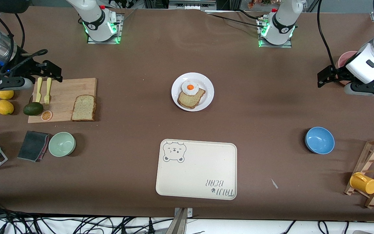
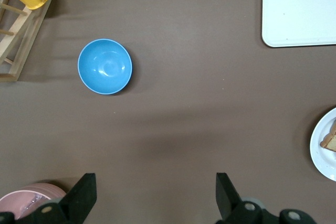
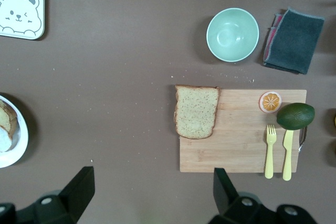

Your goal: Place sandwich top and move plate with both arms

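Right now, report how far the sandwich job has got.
Nothing is done yet. The sandwich top lies on the cutting board; the plate holds only bread with a fried egg. The right gripper hangs open over the board, the left gripper open near the pink bowl. Placing and moving the plate remain.

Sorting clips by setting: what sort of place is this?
Probably a robot lab's mock kitchen table: a cutting board with the bread slice, an egg-topped plate, and a mug rack.

Even, bright overhead light; soft shadows beside objects; sharp, glare-free views.
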